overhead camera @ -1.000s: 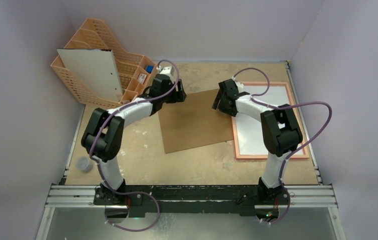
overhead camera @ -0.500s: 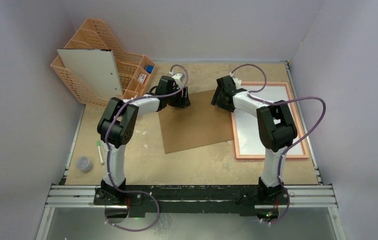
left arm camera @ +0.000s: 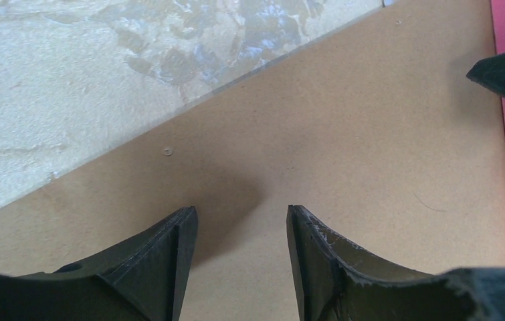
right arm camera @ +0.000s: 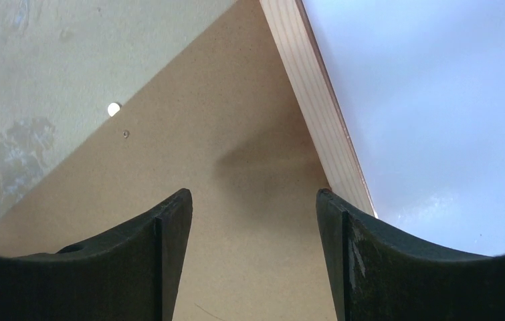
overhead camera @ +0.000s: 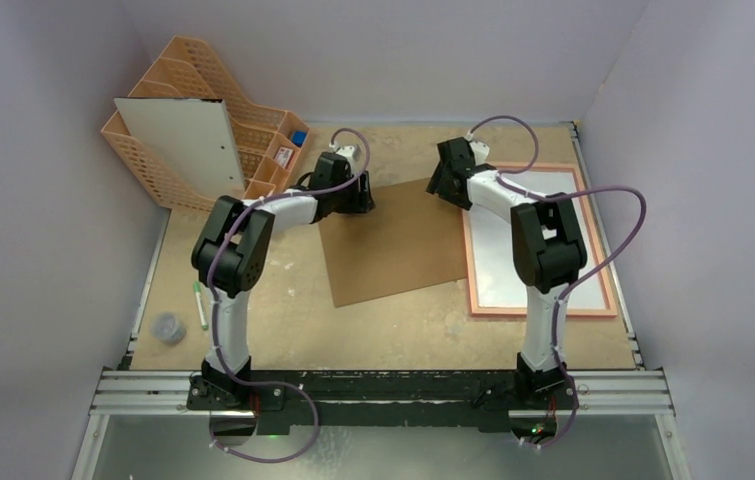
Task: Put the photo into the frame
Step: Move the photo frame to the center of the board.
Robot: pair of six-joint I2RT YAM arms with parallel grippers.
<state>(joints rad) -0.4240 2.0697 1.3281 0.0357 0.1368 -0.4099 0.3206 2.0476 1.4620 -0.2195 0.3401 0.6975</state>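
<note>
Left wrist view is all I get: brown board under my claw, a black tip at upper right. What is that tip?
Observer: The right claw, open, over the board's far right corner.
Operator: And the pink strip?
Observer: The frame, lying flat beside the board's right edge.
Operator: Anything off to my left?
Observer: An orange organiser in the far left corner, with a white sheet propped against it.

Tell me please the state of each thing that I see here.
frame, lying flat
backing board, lying flat, against the frame
left gripper, open and empty, above the backing board
right gripper, open and empty, above the backing board
organiser, upright, a white panel standing in it
</note>
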